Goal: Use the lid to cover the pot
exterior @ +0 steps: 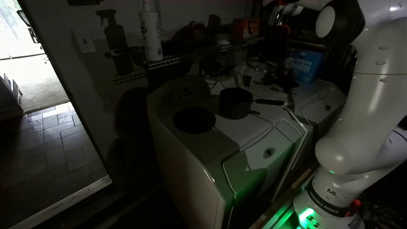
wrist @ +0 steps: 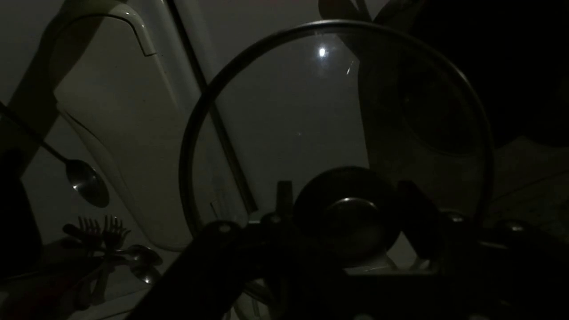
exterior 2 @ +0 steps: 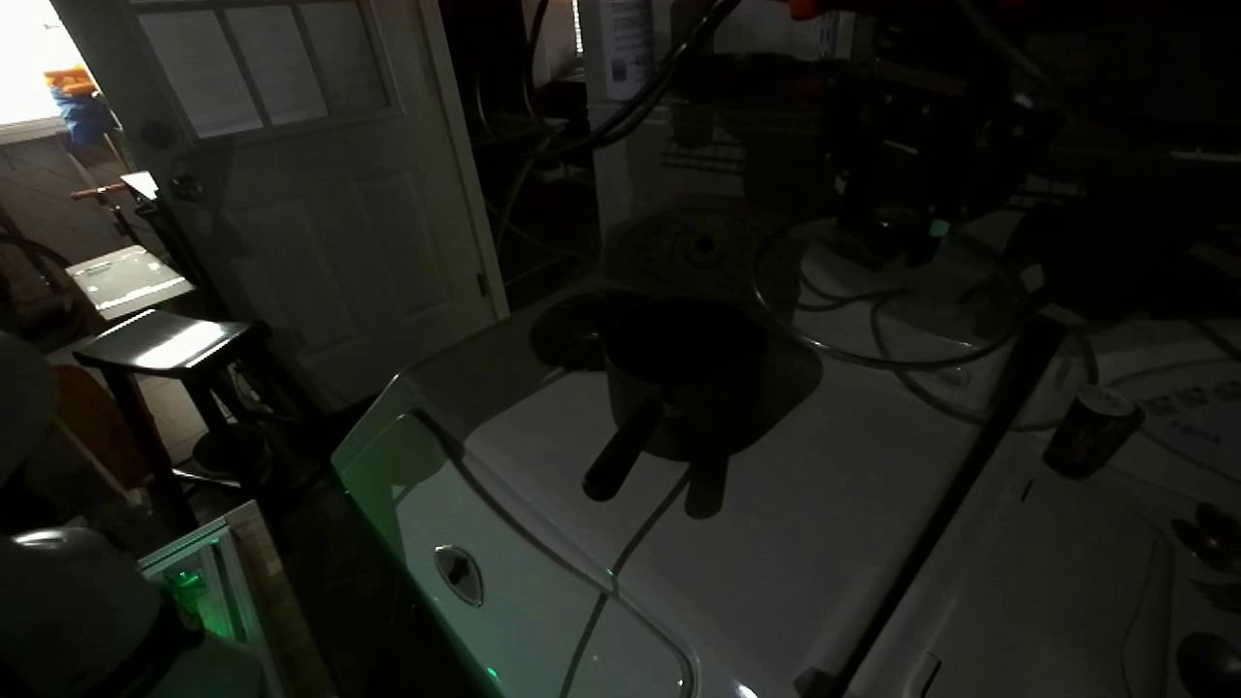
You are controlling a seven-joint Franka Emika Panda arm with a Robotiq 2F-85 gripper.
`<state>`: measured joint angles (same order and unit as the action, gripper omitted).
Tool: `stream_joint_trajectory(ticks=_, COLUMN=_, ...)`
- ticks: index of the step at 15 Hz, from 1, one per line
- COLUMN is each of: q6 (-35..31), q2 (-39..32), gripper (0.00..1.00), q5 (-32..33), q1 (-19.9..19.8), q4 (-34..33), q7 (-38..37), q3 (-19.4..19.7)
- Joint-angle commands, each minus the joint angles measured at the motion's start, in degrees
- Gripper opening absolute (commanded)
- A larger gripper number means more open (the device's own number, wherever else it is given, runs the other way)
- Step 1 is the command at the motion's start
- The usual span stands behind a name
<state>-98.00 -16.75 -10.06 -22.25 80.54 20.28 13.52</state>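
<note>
The pot (exterior: 235, 105) is small, dark and round and stands on the white appliance with its long handle out. It also shows in an exterior view (exterior 2: 684, 397), open at the top. The lid (exterior 2: 873, 325) is clear glass with a metal rim and a dark round knob (wrist: 346, 215). My gripper (wrist: 346, 195) has its fingers on either side of the knob and looks shut on it. In an exterior view the gripper (exterior 2: 897, 242) holds the lid above the appliance surface, beside and behind the pot. A large dark shape at the wrist view's upper right is unclear.
A wider, flatter dark round dish (exterior: 194, 121) lies beside the pot. A small dark cup (exterior 2: 1093, 431), spoons (wrist: 87, 183) and forks (wrist: 104, 231) are on the neighbouring appliance. A blue box (exterior: 306, 65) stands at the back. A wire shelf (exterior: 163, 63) holds bottles above.
</note>
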Motion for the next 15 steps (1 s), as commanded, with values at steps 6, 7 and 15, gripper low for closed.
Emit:
stream_joint_trajectory(ticks=6, q6=-1.1, q2=1.1, gripper=0.34, q5=1.3, q1=1.5, q4=2.1, q7=-0.8, q3=-0.6)
stream_joint_trajectory(ticks=7, q6=-1.3, q2=1.4, gripper=0.34, q5=1.8, q1=2.1, q4=2.6, q7=-1.0, q3=-0.8)
stream_joint_trajectory(ticks=15, q6=-3.1, q2=3.8, gripper=0.34, q5=4.9, q1=7.7, q4=6.9, q7=-2.7, q3=-4.0)
